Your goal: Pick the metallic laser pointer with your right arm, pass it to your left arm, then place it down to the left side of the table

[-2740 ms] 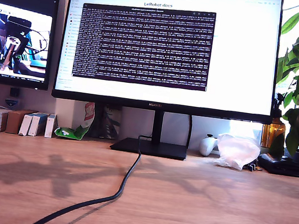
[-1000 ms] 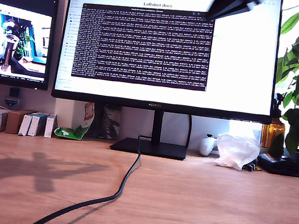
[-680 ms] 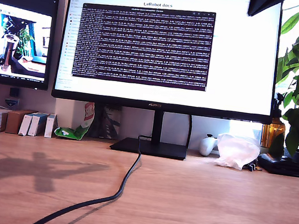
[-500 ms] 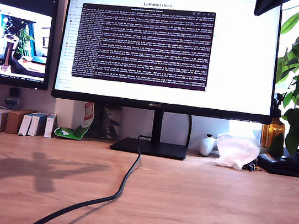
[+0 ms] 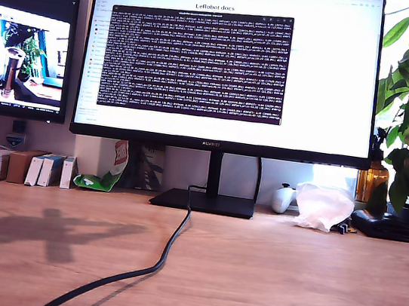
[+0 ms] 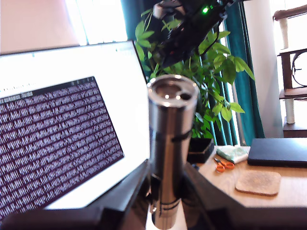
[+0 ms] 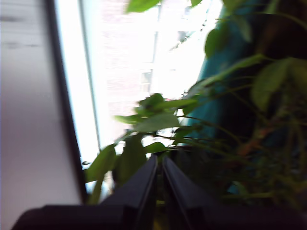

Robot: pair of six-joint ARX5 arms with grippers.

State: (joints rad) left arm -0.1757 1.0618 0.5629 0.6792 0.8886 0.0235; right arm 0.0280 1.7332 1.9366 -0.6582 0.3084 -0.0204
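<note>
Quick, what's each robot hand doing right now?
My first hand: closed, holding the metallic laser pointer upright.
My second hand: closed, empty.

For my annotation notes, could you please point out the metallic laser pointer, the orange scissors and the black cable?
metallic laser pointer (image 6: pixel 168 143): first wrist view, mid-barrel.
orange scissors (image 6: pixel 221 166): first wrist view, on the handles.
black cable (image 5: pixel 169 248): exterior view, on the stretch lying across the table.

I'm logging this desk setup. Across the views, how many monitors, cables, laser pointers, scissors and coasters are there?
Monitors: 2
Cable: 1
Laser pointer: 1
Scissors: 1
Coaster: 1
Total: 6
</note>
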